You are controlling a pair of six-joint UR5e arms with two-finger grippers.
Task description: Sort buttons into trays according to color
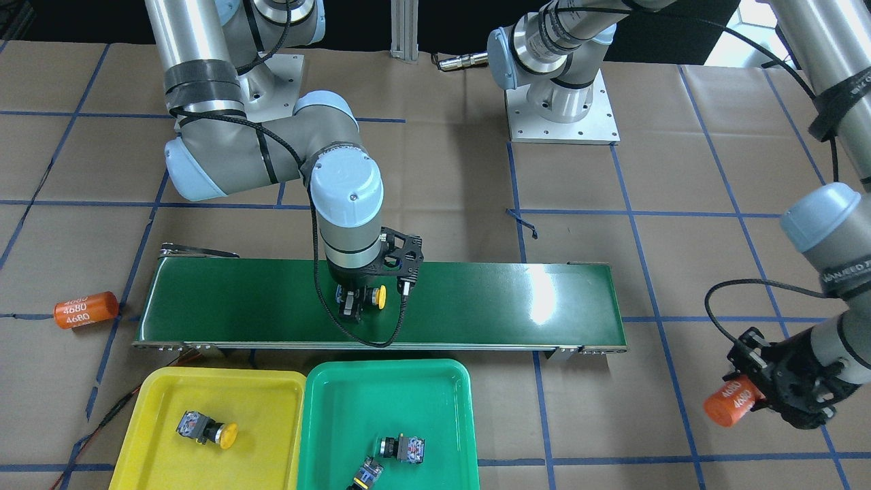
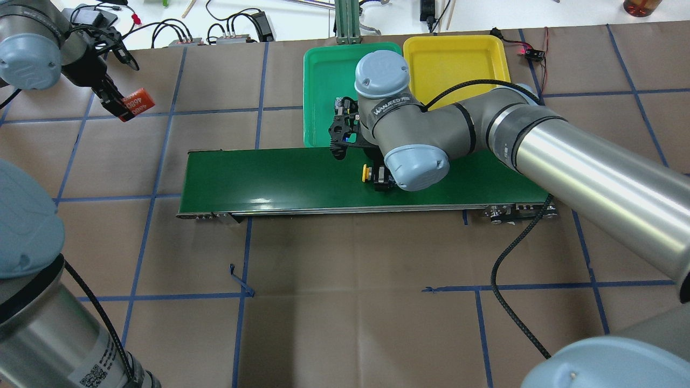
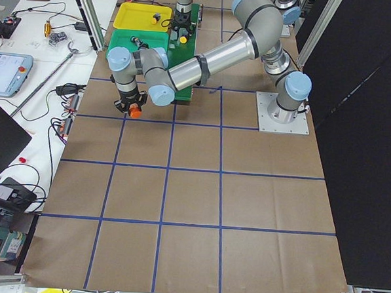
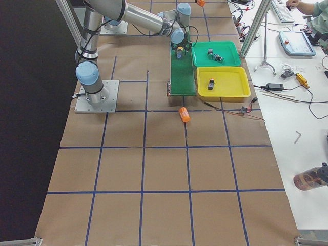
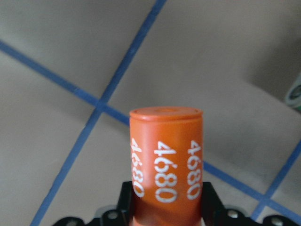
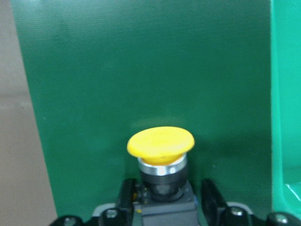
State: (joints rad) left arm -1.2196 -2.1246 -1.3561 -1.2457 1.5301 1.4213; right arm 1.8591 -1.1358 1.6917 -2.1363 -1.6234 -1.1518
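Note:
A yellow button [image 6: 161,143] lies on its side on the green conveyor belt [image 1: 510,299]. My right gripper [image 1: 352,307] is down over it, and its fingers [image 6: 126,197] stand on either side of the button's black body with a thin gap showing, so it is open. A second yellow button [image 1: 207,429] lies in the yellow tray [image 1: 204,381]. Two buttons [image 1: 401,448] [image 1: 366,474] lie in the green tray [image 1: 388,371]. My left gripper [image 1: 745,398] is shut on an orange "4680" cylinder [image 5: 165,165], held off to the side over the paper.
Another orange "4680" cylinder [image 1: 86,309] lies on the paper beyond the belt's end on my right. The two trays sit side by side against the belt's far edge. The right arm's black cable [image 1: 360,340] hangs over the belt.

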